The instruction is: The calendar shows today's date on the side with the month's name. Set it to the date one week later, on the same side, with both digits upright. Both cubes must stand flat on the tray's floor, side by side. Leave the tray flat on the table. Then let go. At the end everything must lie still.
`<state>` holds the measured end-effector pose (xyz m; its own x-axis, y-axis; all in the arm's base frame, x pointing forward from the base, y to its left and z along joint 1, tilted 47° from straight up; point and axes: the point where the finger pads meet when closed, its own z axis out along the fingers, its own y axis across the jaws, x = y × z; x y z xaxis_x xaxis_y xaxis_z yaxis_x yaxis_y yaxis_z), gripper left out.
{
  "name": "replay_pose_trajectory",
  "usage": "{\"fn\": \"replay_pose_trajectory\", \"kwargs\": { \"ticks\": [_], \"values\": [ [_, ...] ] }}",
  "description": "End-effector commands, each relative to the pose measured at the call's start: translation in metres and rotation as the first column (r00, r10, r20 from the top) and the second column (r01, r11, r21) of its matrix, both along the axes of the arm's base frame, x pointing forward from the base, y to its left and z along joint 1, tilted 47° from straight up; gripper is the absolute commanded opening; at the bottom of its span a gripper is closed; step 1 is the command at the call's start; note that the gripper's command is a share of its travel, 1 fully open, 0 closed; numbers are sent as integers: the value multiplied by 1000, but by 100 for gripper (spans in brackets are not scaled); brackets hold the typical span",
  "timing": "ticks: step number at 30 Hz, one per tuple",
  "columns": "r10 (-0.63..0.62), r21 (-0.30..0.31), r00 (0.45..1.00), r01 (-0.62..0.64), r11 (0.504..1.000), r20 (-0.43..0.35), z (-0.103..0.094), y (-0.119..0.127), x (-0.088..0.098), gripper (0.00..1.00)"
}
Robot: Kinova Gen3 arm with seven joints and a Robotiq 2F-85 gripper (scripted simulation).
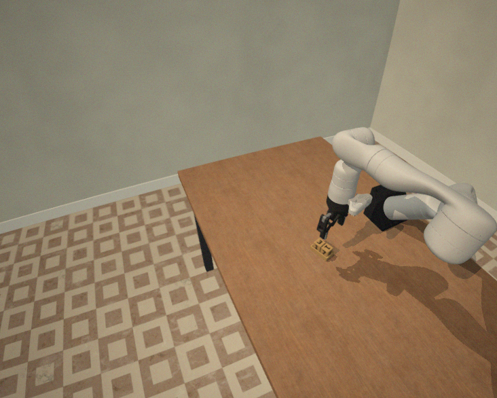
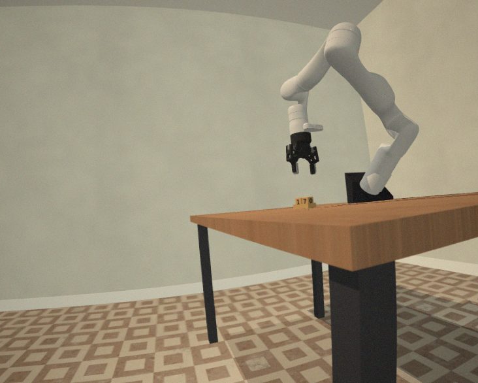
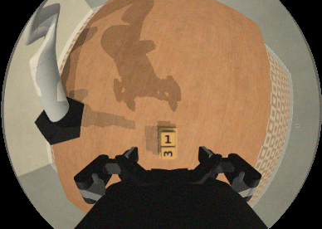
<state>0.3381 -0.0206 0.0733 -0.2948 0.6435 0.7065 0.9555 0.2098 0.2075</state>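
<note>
A small yellow tray (image 1: 328, 258) (image 2: 301, 206) (image 3: 167, 129) sits on the table, holding two yellow cubes side by side. One cube (image 1: 319, 242) (image 2: 298, 201) (image 3: 168, 153) has a 3 on top and a 1 on its side. The other cube (image 1: 326, 247) (image 2: 305, 201) (image 3: 168, 138) has a 1 on top, a 7 beside the first cube's 1, and a 0 on its end. In the exterior view the long side reads 17, both digits upright. No month name is legible. My gripper (image 1: 332, 229) (image 2: 303, 169) (image 3: 168, 153) is open and empty, above the cubes, touching neither.
The wooden table (image 1: 283, 274) (image 2: 379, 234) (image 3: 216, 70) carries the tray. The arm's black base (image 1: 379, 210) (image 2: 352, 187) (image 3: 62, 129) stands at the back right in the top view. The table's long edge lies left of the tray there. The arm's shadow falls near the tray.
</note>
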Motion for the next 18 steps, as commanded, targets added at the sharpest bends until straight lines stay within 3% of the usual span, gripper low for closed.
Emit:
{"fn": "replay_pose_trajectory", "kwargs": {
  "ticks": [1,18],
  "values": [
    [-1,-1,1000,1,1000,1,0,-1,0,100],
    [-1,-1,1000,1,1000,1,8,-8,0,100]
  ]
}}
